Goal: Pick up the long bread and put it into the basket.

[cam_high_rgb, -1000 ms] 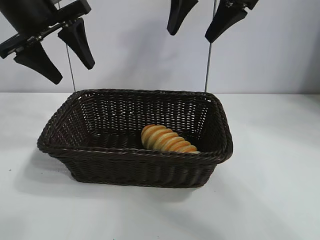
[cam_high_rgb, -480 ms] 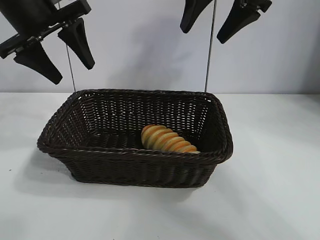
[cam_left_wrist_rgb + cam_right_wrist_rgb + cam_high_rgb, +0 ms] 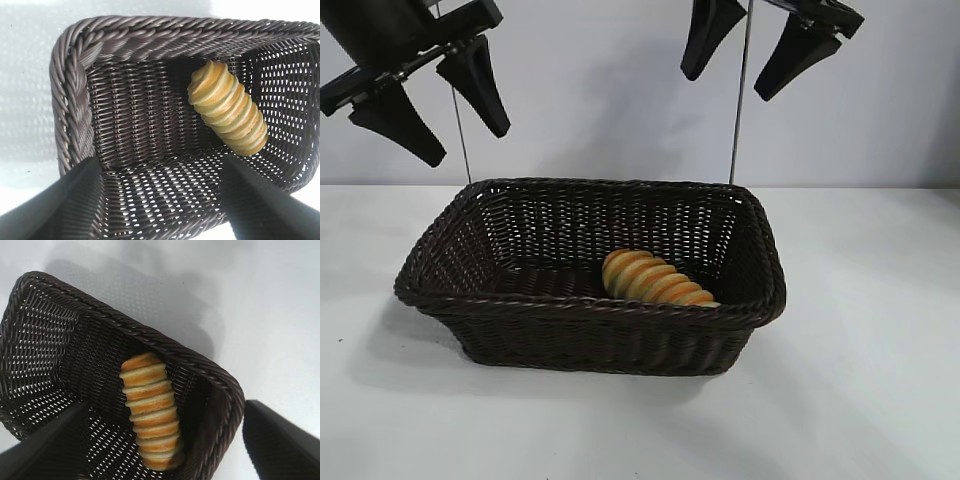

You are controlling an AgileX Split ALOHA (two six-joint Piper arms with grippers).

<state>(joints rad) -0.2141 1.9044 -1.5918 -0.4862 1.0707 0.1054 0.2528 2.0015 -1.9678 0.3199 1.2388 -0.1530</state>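
Your long bread [image 3: 653, 279] lies inside the basket [image 3: 590, 305], near its right front corner, long axis diagonal. Right pincer [image 3: 772, 40] hangs spread and empty above it, nearer than the spread left pincer [image 3: 430, 100].

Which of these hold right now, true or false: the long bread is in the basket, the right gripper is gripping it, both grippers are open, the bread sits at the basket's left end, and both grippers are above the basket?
1. The long bread lies inside the basket. True.
2. The right gripper is gripping the bread. False: it is raised above the basket, holding nothing.
3. Both grippers are open. True: the left gripper and the right one both show spread fingers.
4. The bread sits at the basket's left end. False: it lies right of the middle, against the near wall.
5. Both grippers are above the basket's rim. True.
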